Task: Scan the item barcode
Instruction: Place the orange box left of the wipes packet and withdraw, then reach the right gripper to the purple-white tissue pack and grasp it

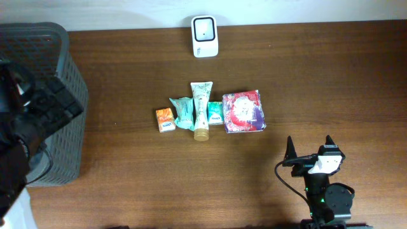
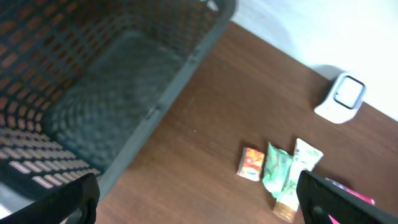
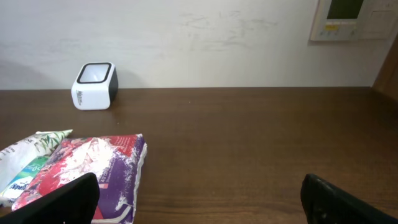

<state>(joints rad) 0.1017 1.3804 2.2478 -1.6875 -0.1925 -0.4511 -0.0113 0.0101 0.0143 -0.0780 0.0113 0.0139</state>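
Five packaged items lie in a touching row mid-table: orange box [image 1: 165, 120], teal pouch [image 1: 184, 112], tube [image 1: 201, 108], small teal box [image 1: 215, 113], red-purple packet [image 1: 243, 111]. White scanner [image 1: 205, 36] stands at the far edge, well apart from them. Left gripper [image 2: 199, 205], fingers spread, hangs above the grey basket [image 1: 60, 70]. Right gripper [image 1: 309, 143], fingers spread and empty, sits near the packet.

Against the far edge of the brown wooden table [image 1: 127, 172], near its middle: white box-shaped plastic scanner [image 1: 205, 36]. At the left end: dark grey plastic mesh basket [image 1: 57, 70]. Mid-table, before the scanner and well apart from it, side by side from left to right: small orange carton [image 1: 165, 119], teal foil pouch [image 1: 183, 111], cream tube with gold cap [image 1: 201, 108], small teal-and-white sachet [image 1: 215, 113], red-and-purple soft packet [image 1: 243, 111].
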